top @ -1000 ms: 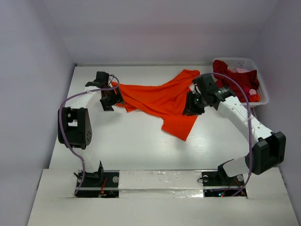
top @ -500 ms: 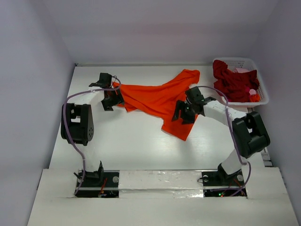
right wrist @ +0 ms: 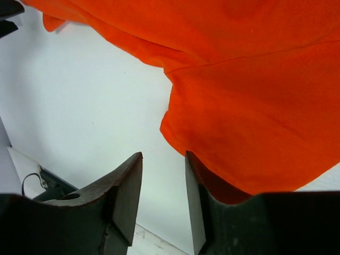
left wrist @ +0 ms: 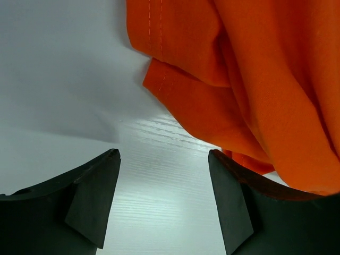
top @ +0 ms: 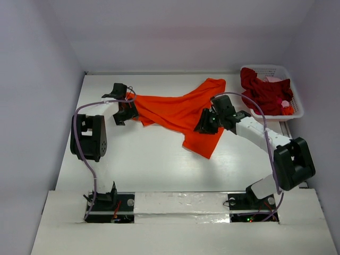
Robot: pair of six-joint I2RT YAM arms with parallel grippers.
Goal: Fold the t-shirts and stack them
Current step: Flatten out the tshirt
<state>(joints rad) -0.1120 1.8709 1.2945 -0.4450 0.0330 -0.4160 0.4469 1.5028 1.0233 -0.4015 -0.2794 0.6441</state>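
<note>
The left end effector holds its fingers wide apart over bare tabletop, with the orange shirt just ahead and to its right. The right end effector shows a narrow, empty gap, the shirt's hem just ahead beside its right finger. Dark red shirts fill the basket well off to its right.

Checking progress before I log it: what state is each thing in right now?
Orange shirt: unfolded, rumpled on the table.
Dark red shirts: heaped unfolded in the basket.
Basket: upright, holding shirts.
Left gripper: open, fingers empty, at shirt's edge.
Right gripper: narrowly open, fingers empty, at shirt's edge.
</note>
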